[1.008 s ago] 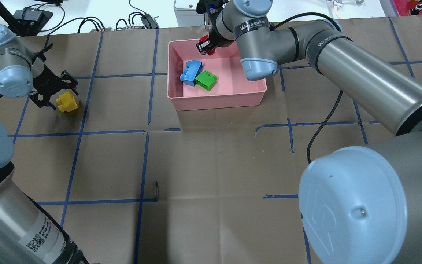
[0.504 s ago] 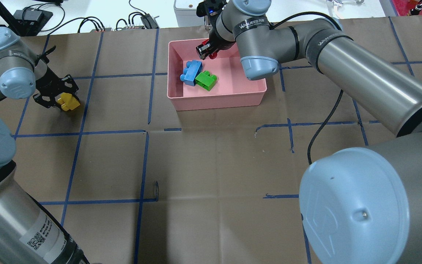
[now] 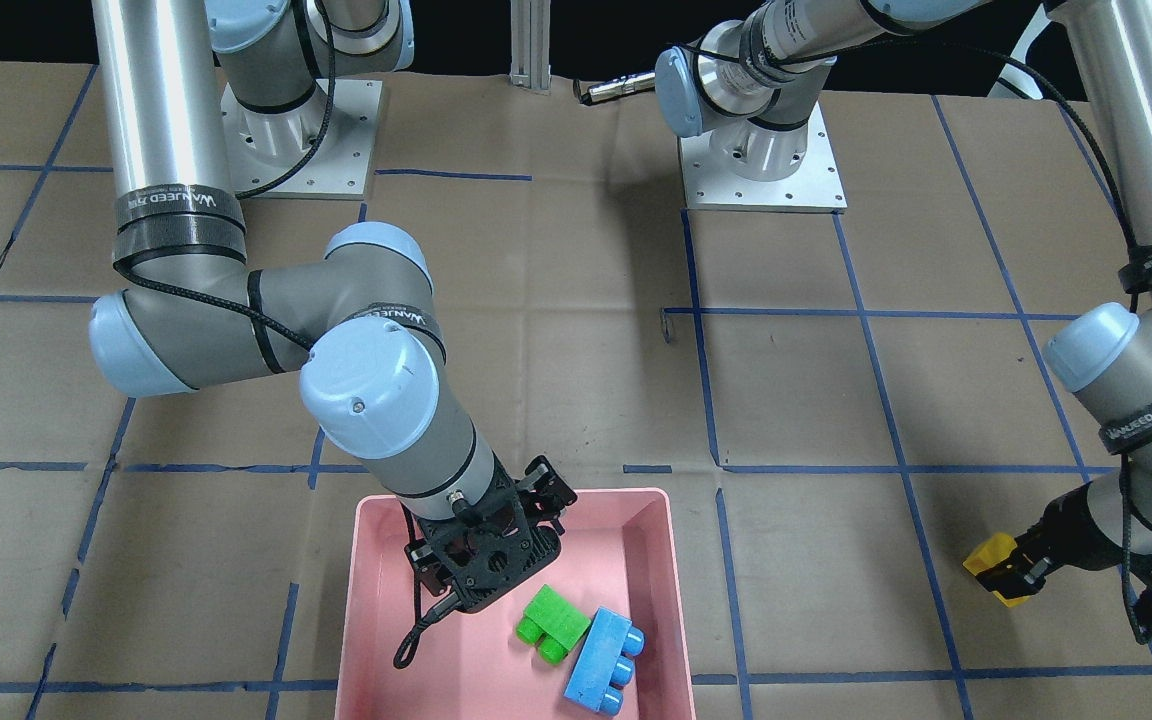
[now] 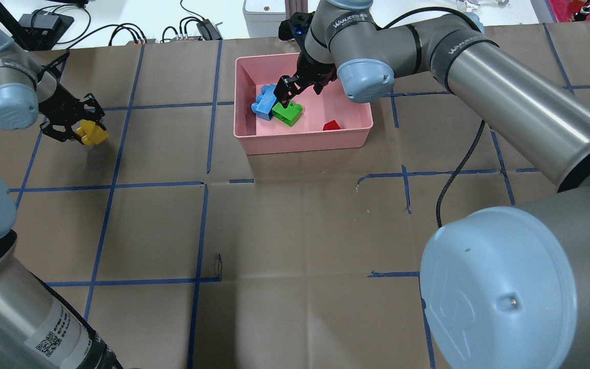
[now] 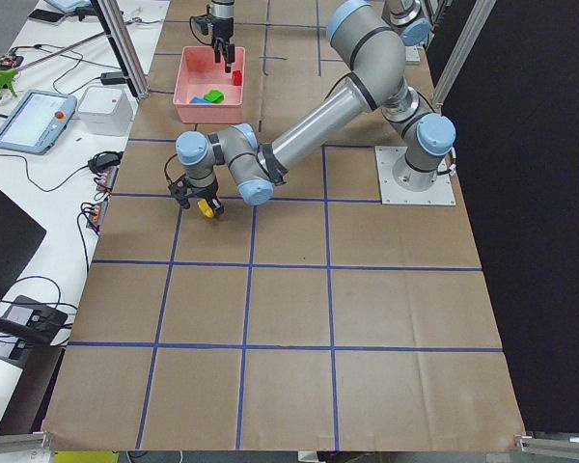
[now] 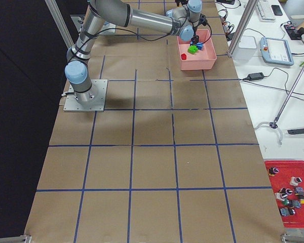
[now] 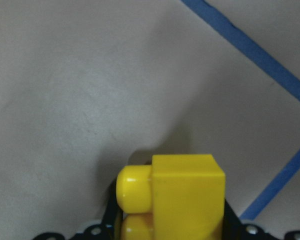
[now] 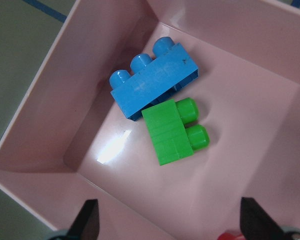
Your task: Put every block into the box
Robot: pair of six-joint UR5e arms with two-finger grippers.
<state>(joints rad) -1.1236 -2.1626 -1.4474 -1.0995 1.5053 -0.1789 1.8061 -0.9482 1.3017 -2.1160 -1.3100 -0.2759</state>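
Note:
The pink box [image 4: 300,142] holds the light-blue brick [image 4: 263,100], the green brick [image 4: 290,114] and the red brick [image 4: 332,125]. My right gripper [image 4: 285,90] hangs open and empty over the blue and green bricks. In the right wrist view its fingertips [image 8: 89,220] stand wide apart above the blue brick [image 8: 155,87] and green brick [image 8: 172,132]. My left gripper [image 4: 83,132] is shut on the yellow brick [image 4: 91,134], far left of the box, close over the table. The left wrist view shows the yellow brick [image 7: 185,200] between the jaws. In the front-facing view my right arm hides the red brick.
Blue tape lines [image 4: 208,102] grid the brown table cover. Cables and a white device [image 4: 261,15] lie beyond the table's far edge, behind the box. My right arm's cable [image 4: 454,174] hangs over the table to the right of the box.
My right gripper let go of the red brick, which now lies in the box, and moved over the blue and green bricks. My left gripper shut on the yellow brick and shifted it slightly.

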